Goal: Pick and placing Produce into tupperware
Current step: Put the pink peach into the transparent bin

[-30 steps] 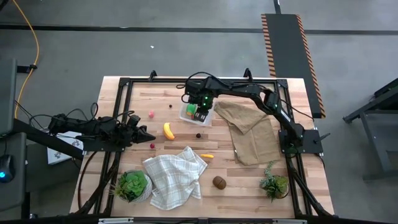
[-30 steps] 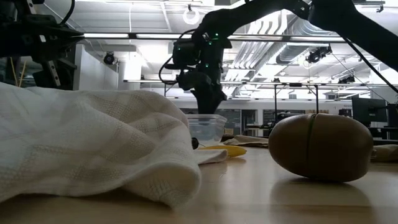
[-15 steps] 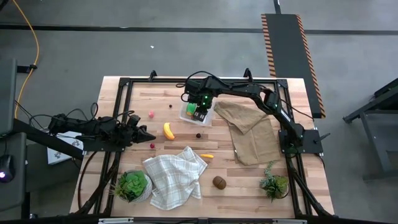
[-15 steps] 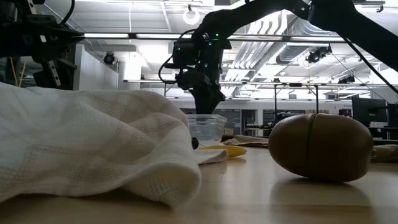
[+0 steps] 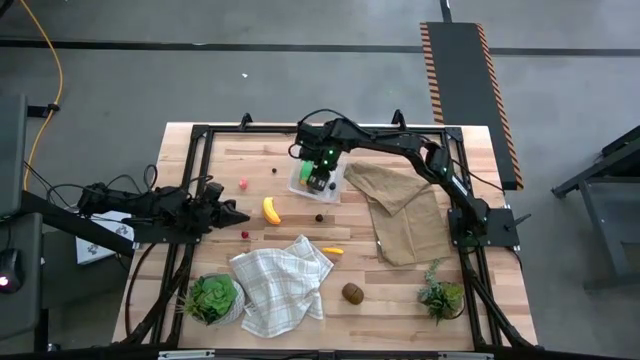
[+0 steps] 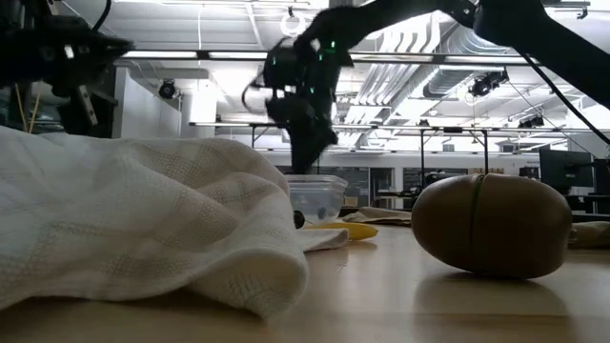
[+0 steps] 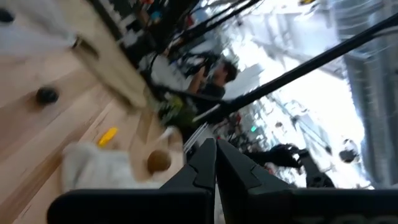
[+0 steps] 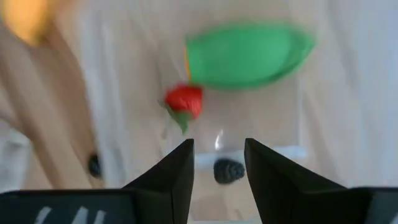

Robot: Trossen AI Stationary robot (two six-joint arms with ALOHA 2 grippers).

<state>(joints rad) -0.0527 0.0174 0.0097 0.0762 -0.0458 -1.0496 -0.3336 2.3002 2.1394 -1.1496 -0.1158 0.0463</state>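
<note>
- Since the earlier frame, the right gripper (image 5: 318, 182) has risen slightly above the tupperware (image 5: 303, 181); jaws parted, empty.
- Inside the tupperware: green piece (image 8: 247, 54), red berry (image 8: 184, 99), dark berry (image 8: 227, 170).
- Banana (image 5: 270, 209) and kiwi-like oval (image 5: 351, 292) lie on the table (image 5: 480, 290).
- Left gripper (image 5: 236, 215), closed, waits beside the banana.

My right hand (image 5: 318, 181) hangs over the tupperware (image 5: 306, 180). Brown cloth (image 5: 398, 210) crowds one side; bare table (image 5: 225, 165) lies open toward the banana (image 5: 270, 209).
</note>
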